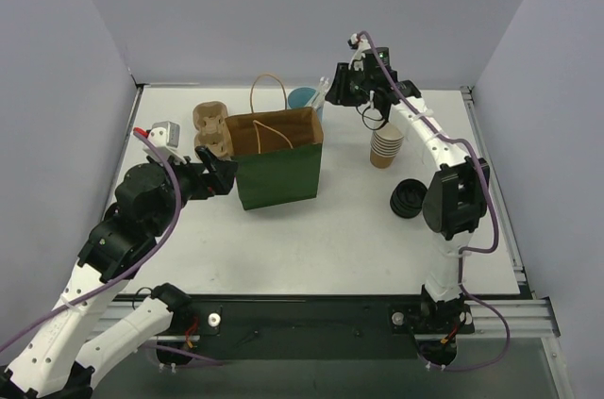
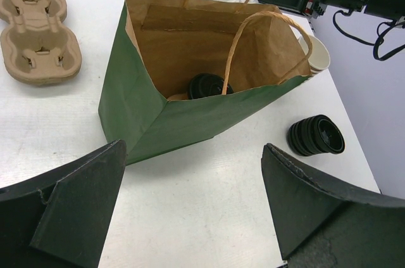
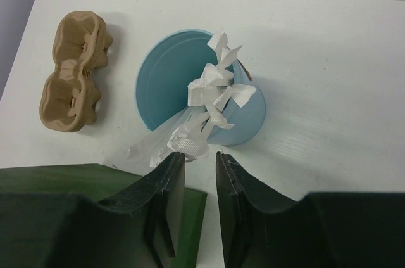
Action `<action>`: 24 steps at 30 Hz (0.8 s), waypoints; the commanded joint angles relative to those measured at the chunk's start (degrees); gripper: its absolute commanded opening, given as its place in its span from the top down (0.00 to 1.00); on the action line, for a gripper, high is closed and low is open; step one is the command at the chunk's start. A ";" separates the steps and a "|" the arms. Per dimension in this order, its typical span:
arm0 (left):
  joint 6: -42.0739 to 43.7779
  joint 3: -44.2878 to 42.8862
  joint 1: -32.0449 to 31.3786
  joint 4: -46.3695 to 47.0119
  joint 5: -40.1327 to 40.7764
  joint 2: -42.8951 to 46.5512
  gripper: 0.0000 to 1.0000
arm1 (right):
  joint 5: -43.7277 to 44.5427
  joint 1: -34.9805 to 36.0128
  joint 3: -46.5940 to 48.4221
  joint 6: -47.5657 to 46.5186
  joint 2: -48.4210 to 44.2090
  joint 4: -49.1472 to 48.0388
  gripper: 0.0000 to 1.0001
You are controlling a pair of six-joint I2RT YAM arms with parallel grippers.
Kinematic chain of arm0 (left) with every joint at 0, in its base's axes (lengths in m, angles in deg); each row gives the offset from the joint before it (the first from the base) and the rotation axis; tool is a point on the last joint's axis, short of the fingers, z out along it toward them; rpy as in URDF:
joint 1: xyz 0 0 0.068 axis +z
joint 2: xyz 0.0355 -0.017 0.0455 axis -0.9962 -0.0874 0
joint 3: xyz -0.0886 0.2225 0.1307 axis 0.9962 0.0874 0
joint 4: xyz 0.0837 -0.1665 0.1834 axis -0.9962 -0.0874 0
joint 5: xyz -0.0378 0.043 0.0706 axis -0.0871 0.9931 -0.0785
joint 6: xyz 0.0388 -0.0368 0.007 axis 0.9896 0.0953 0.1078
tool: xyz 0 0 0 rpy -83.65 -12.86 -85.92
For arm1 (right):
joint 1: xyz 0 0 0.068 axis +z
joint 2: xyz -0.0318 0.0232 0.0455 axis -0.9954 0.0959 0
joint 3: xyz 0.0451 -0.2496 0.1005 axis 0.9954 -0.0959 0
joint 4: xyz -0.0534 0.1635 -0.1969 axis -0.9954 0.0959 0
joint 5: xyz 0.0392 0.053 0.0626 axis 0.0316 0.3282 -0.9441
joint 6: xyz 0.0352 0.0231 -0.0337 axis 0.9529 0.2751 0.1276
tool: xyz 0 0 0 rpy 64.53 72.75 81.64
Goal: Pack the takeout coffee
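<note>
The takeout coffee [image 2: 209,85] sits at the bottom of the open green bag [image 1: 278,173], and from my left wrist view only its round black lid shows, behind a looped paper handle [image 2: 243,46]; the bag stands upright mid-surface [image 1: 321,239]; my left claw [image 2: 193,147] hovers released just beside the bag's left side, its fingers spread wide and holding nothing; my right claw [image 3: 199,157] reaches in from the right behind the bag toward the light-blue cup [image 3: 190,84], its fingers a narrow gap apart with nothing visibly between them, the tips just short of the white sticks [image 3: 212,90] that lean out of that cup; the light-blue cup stands directly behind the bag's far right corner; a brown pulp cup carrier [image 1: 212,130] lies just beside the bag's far left corner; a stack of cream cups [image 1: 385,146] stands to the right of the bag, well apart from it; a stack of black lids [image 1: 408,199] lies on its side nearer my right arm.
</note>
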 commanded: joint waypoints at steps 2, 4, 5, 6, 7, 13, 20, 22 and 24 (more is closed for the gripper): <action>0.44 -0.52 -0.22 0.38 -0.02 0.67 0.03 | -0.82 1.03 0.24 0.05 0.33 -0.50 0.73; 0.53 -0.61 -0.22 0.38 0.25 0.76 0.03 | -0.73 0.95 0.60 0.05 0.76 -0.50 0.73; 0.62 -0.52 -0.22 0.38 0.25 0.85 0.03 | -0.56 1.04 0.68 -0.03 0.77 -0.50 0.73; 0.62 -0.61 -0.22 0.38 0.42 0.94 0.03 | -0.56 1.12 0.77 -0.12 0.94 -0.50 0.73; 0.62 -0.61 -0.22 0.29 0.51 0.94 0.03 | -0.64 1.12 0.86 -0.12 1.03 -0.50 0.73; 0.71 -0.61 -0.22 0.29 0.60 0.85 0.03 | -0.03 1.21 1.47 -0.56 1.47 -0.94 0.73; 0.71 -0.61 -0.22 0.64 0.69 0.59 0.03 | 1.64 1.21 2.27 -1.18 1.65 -1.03 0.85; 0.71 -0.61 -0.22 0.73 0.69 0.41 0.03 | 1.47 1.21 2.18 -1.09 1.56 -1.03 0.92; 0.71 -0.61 -0.22 0.90 0.78 0.41 0.03 | 1.11 1.21 1.83 -1.18 1.21 -1.03 0.99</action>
